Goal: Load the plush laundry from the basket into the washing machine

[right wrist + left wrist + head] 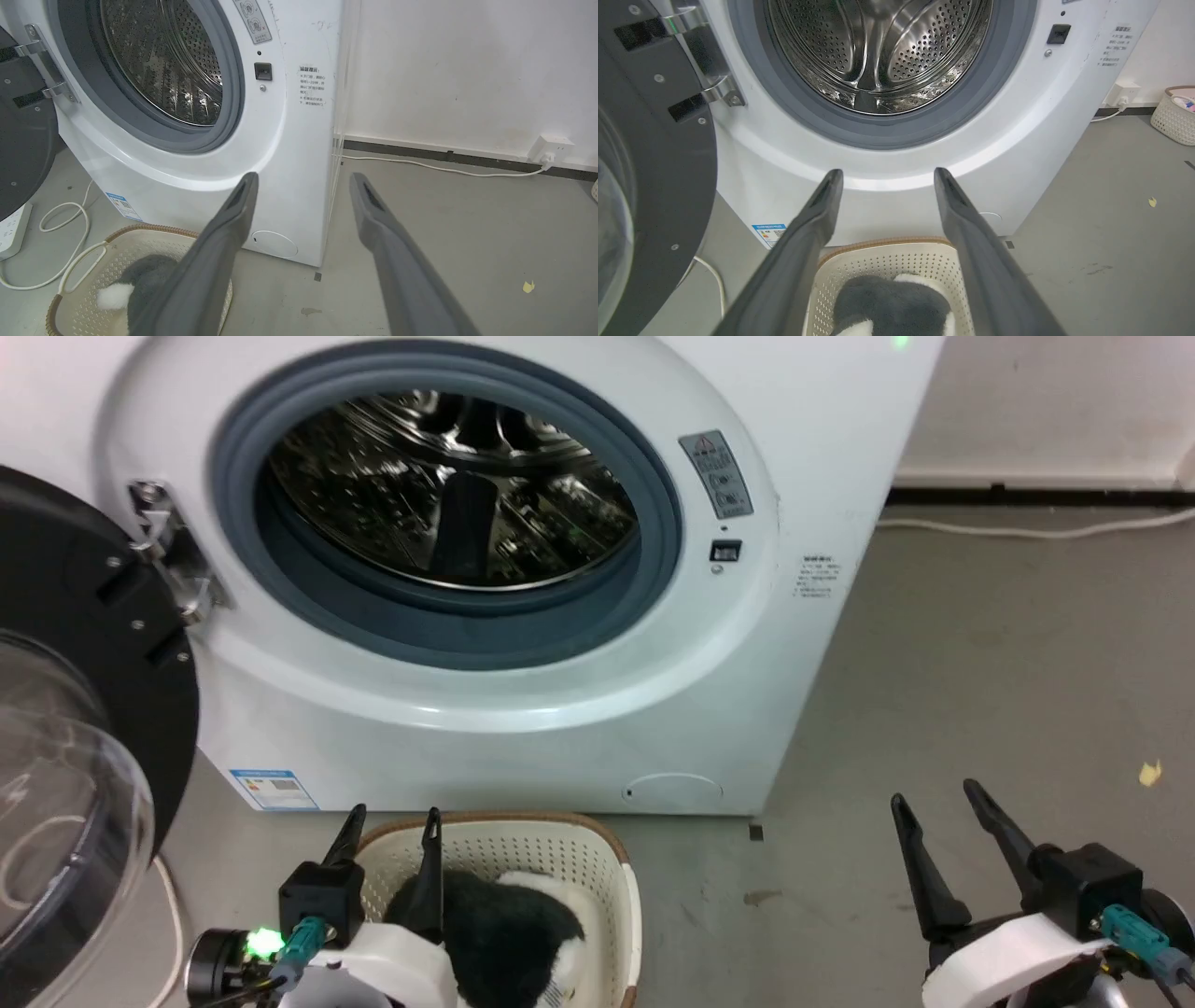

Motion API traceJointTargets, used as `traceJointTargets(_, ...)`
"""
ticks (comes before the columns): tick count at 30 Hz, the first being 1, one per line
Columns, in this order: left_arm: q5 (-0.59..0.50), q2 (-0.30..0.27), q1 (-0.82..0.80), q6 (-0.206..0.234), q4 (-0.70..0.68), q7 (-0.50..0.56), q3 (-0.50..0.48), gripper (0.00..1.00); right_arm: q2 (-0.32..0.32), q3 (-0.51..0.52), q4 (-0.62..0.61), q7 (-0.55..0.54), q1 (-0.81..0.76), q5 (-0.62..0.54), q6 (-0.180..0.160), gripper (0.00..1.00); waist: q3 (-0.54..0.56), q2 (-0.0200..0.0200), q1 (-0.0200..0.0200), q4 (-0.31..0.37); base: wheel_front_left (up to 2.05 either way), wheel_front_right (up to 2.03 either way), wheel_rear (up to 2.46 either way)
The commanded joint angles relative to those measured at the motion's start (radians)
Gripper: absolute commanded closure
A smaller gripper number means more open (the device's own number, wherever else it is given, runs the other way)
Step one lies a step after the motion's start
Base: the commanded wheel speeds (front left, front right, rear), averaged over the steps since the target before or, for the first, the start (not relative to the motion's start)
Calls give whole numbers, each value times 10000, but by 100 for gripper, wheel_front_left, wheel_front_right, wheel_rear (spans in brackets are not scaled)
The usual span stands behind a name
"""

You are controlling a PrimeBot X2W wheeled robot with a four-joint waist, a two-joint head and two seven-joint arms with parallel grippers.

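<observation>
The white washing machine [523, 709] stands ahead with its black-framed round door [84, 747] swung open to the left and its steel drum [448, 485] empty. On the floor before it sits the cream basket [523, 849], holding the black and white plush laundry [509, 924]. My left gripper [392, 821] hovers open over the basket's left side, above the plush [892, 303] and apart from it. My right gripper [934, 798] is open over bare floor to the right, nothing between its fingers. The basket [117, 247] and plush [145, 280] lie lower left in the right wrist view.
A white cable [1027, 530] runs along the wall base to a socket [553, 147]. Another cable [65, 224] and a power strip [11, 228] lie left of the basket. A second basket [1174, 116] stands far right. A yellow scrap [1150, 772] lies on the grey floor.
</observation>
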State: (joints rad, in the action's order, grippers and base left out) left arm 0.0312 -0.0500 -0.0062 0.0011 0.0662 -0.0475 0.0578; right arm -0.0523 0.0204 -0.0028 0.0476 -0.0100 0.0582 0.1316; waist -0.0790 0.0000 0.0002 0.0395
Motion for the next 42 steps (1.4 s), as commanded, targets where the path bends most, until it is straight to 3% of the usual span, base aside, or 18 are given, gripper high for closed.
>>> traceJointTargets(1, 73, -2, -257, 40, 221, -120, 104, 0, 5, 23, -67, 121, 252, 150, -1, 0, -196, 0, -2, 129, 0, 0, 0)
traceJointTargets(28, 649, -375, -2399, -145, 4312, -60, 658, 0, 9, -238, -257, 685, 980, 1083, -3, 0, -2485, 0, -2, 1115, 0, 0, 0)
traceJointTargets(42, 617, -698, -3878, -431, 6491, 369, 1539, 0, 12, -235, -336, 1018, 1450, 1533, -5, 0, -3988, 0, -2, 1502, 0, 0, 0)
